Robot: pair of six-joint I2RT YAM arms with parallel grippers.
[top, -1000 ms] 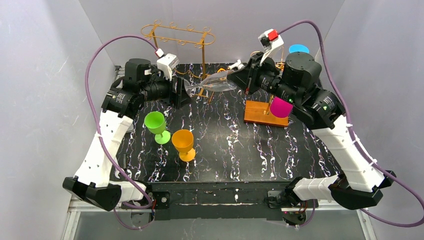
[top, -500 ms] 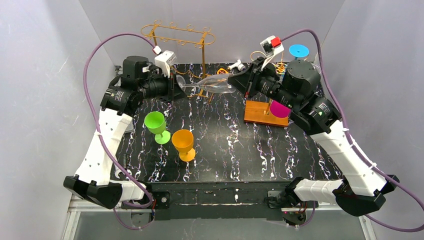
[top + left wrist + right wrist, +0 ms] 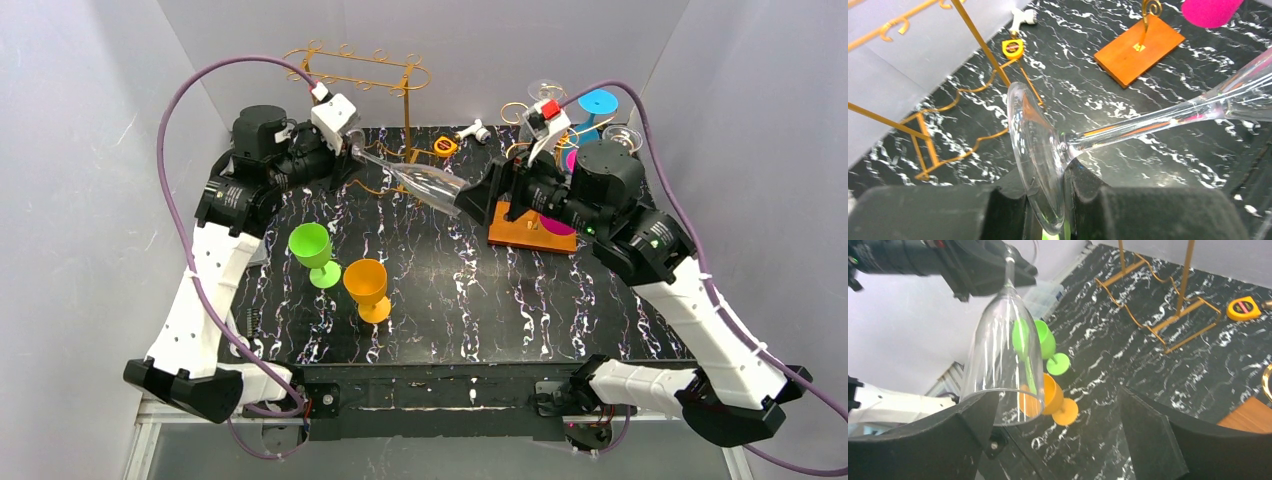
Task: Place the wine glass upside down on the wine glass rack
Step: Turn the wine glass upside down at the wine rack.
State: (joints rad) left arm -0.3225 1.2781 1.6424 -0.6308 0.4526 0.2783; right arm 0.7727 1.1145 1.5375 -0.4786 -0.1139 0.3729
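The clear wine glass (image 3: 415,182) hangs in the air, slanting down to the right, foot at the left. My left gripper (image 3: 350,150) is shut on its foot; in the left wrist view the foot (image 3: 1040,165) stands edge-on between the two fingers of this gripper (image 3: 1048,212) and the stem runs off to the right. My right gripper (image 3: 468,196) is open at the bowl's mouth. In the right wrist view the bowl (image 3: 1003,355) sits beside the left finger (image 3: 948,440), and the jaws stand wide apart. The gold wine glass rack (image 3: 360,75) stands behind.
A green cup (image 3: 312,250) and an orange cup (image 3: 367,288) stand at the front left. At the right, a wooden base (image 3: 518,225) carries a gold stand with a magenta cup (image 3: 556,226). A yellow tape measure (image 3: 445,147), a blue cup (image 3: 598,100) and a clear glass (image 3: 545,90) are at the back.
My left gripper closed on the glass's foot. My right gripper then opened and let go of the bowl. The glass now slants downward.
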